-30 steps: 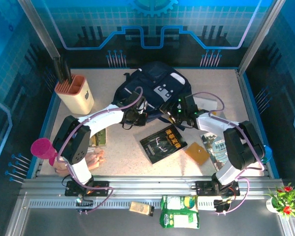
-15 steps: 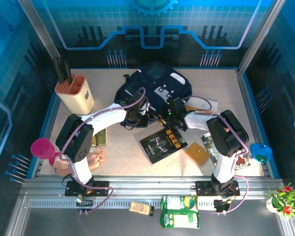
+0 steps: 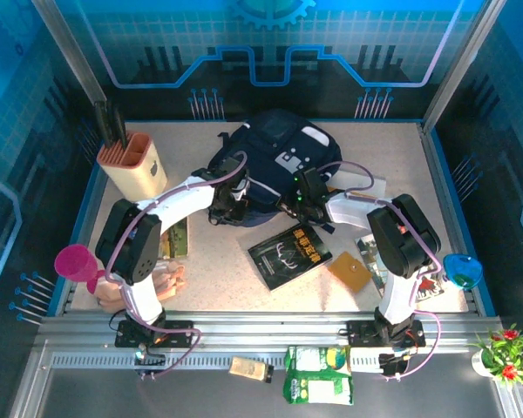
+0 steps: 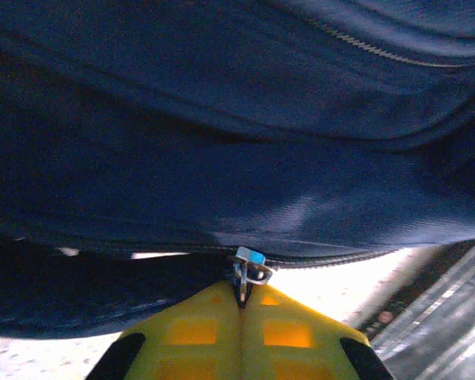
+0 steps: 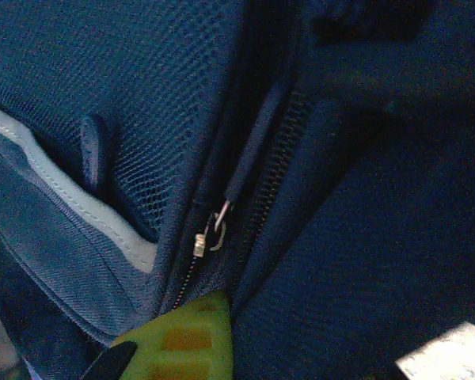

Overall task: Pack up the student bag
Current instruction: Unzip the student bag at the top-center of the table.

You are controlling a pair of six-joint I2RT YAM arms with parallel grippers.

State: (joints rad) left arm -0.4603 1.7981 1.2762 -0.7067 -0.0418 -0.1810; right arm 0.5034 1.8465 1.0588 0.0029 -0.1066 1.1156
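Opening stage: the large navy fabric backpack (image 3: 275, 144) sits at the desk's (image 3: 218, 261) twelve o'clock. The left end effector (image 4: 241, 297) pinches its metal zipper pull (image 4: 252, 269). The right end effector (image 3: 296, 198) is closed at a seam. Next, probably drag the slider along.

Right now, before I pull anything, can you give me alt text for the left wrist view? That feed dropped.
The left gripper, its yellow fingers closed together, pinches the small metal zipper pull on the student bag, whose dark navy fabric spreads across the frame. A strip of pale table shows beneath the bag.
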